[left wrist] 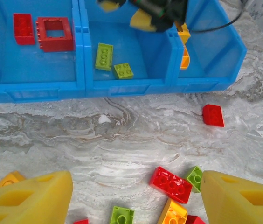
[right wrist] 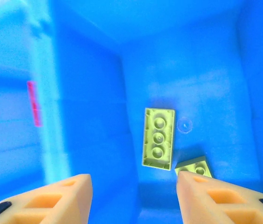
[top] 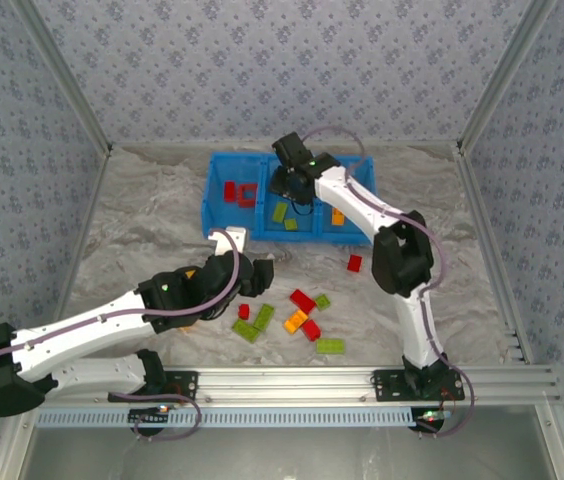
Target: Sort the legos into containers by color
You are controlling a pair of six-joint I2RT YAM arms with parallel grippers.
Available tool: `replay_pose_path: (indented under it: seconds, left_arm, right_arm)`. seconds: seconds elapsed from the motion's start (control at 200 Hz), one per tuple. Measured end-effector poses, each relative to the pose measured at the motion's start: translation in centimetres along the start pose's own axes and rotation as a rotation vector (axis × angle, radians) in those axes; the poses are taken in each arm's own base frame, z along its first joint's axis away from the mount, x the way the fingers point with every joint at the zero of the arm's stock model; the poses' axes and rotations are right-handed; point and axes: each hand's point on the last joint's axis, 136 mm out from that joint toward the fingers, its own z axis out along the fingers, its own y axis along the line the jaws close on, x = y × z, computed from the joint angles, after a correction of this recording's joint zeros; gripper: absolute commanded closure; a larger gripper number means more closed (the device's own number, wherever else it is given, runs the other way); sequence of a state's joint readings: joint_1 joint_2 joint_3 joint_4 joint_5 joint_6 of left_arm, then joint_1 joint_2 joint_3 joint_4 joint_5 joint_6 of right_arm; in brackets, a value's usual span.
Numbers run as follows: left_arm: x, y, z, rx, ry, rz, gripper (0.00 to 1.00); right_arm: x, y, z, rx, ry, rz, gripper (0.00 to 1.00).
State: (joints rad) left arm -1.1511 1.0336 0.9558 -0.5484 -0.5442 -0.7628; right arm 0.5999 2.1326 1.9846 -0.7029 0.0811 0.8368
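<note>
Since green belongs in the middle compartment of the tray (left wrist: 43, 91), the right fingers (right wrist: 52, 200) stand parted, apparently empty, above two green legos (right wrist: 159, 137) there; the left fingers (left wrist: 29, 200), spread, hover over loose legos (left wrist: 171, 184) near the tray.

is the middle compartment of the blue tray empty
Not empty: a long green brick and a short green brick lie in the compartment.

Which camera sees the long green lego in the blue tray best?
Right wrist camera: the long green lego lies close, three studs clear. Left wrist view shows it smaller; top view, a tiny speck.
</note>
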Motion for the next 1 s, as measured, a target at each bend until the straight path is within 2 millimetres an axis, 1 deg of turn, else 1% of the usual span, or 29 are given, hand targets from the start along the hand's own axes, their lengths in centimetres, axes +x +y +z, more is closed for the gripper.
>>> replay_pose_path:
  seconds: [0.07, 0.085, 0.095, 0.135, 0.19, 0.245, 0.275, 0.305, 0.35, 0.385, 0.42, 0.485, 0.495, 0.585, 0.64, 0.705, 0.76, 0.824, 0.874, 0.929, 0.999]
  left_arm:
    - [-0.4, 0.2, -0.4, -0.015, 0.001, -0.007, 0.27]
    - [-0.6, 0.3, -0.6, -0.019, 0.0, -0.011, 0.27]
    - [-0.6, 0.4, -0.6, -0.023, 0.002, -0.012, 0.27]
    - [-0.9, 0.7, -0.9, -0.038, 0.005, -0.025, 0.27]
    - [-1.3, 1.7, -1.1, -0.074, 0.017, -0.061, 0.27]
    - [-1.2, 3.2, -1.0, -0.118, 0.033, -0.103, 0.28]
    - [-1.0, 4.1, -0.9, -0.145, 0.052, -0.129, 0.29]
    - [-0.7, 5.0, -0.7, -0.17, 0.072, -0.154, 0.29]
    - [0.0, 6.2, -0.4, -0.204, 0.101, -0.191, 0.29]
    - [0.7, 7.1, 0.0, -0.225, 0.129, -0.213, 0.3]
    - [1.7, 7.6, 0.3, -0.237, 0.162, -0.227, 0.3]
    - [3.8, 8.0, 1.0, -0.251, 0.241, -0.232, 0.32]
    - [4.1, 8.1, 1.1, -0.253, 0.253, -0.231, 0.33]
    - [6.9, 7.8, 2.5, -0.268, 0.374, -0.214, 0.36]
    - [8.6, 7.6, 3.4, -0.277, 0.453, -0.195, 0.37]
    - [10.3, 7.4, 4.2, -0.289, 0.528, -0.182, 0.38]
    - [11.4, 7.2, 4.8, -0.294, 0.576, -0.174, 0.39]
    - [12.5, 7.1, 5.2, -0.294, 0.623, -0.166, 0.4]
    - [13.2, 7.0, 5.5, -0.298, 0.655, -0.162, 0.4]
    - [14.0, 7.0, 5.8, -0.306, 0.69, -0.157, 0.4]
    - [15.0, 7.1, 6.1, -0.319, 0.727, -0.151, 0.43]
  right_arm:
    - [-1.2, 0.5, -3.4, -0.017, -0.074, -0.013, 0.48]
    - [-1.5, 0.6, -4.4, -0.022, -0.098, -0.018, 0.48]
    - [-1.5, 0.5, -4.7, -0.024, -0.103, -0.02, 0.48]
    - [-1.8, 0.5, -7.2, -0.03, -0.154, -0.036, 0.47]
    - [-1.7, 0.5, -10.3, -0.047, -0.226, -0.066, 0.46]
    - [-0.6, 0.4, -13.3, -0.067, -0.296, -0.112, 0.46]
    - [0.3, 0.4, -14.6, -0.084, -0.326, -0.14, 0.4]
    - [1.5, 0.4, -15.7, -0.102, -0.351, -0.177, 0.37]
    - [4.0, 0.4, -17.2, -0.135, -0.382, -0.244, 0.35]
    - [5.8, 0.4, -17.8, -0.157, -0.39, -0.292, 0.35]
    - [8.0, 0.3, -18.1, -0.186, -0.387, -0.347, 0.35]
    - [11.9, -0.8, -17.6, -0.208, -0.355, -0.439, 0.35]
    - [12.3, -0.9, -17.4, -0.208, -0.351, -0.447, 0.35]
    - [17.1, -2.7, -15.8, -0.213, -0.28, -0.569, 0.36]
    - [19.8, -3.4, -15.2, -0.227, -0.237, -0.642, 0.36]
    - [23.2, -3.6, -15.3, -0.268, -0.192, -0.733, 0.36]
    - [25.8, -3.5, -15.9, -0.315, -0.164, -0.803, 0.35]
    - [28.0, -3.2, -16.9, -0.366, -0.146, -0.863, 0.35]
    - [29.2, -3.1, -17.5, -0.397, -0.14, -0.893, 0.35]
    - [29.9, -3.1, -18.1, -0.418, -0.138, -0.91, 0.35]
    - [30.2, -3.0, -18.5, -0.433, -0.143, -0.915, 0.35]
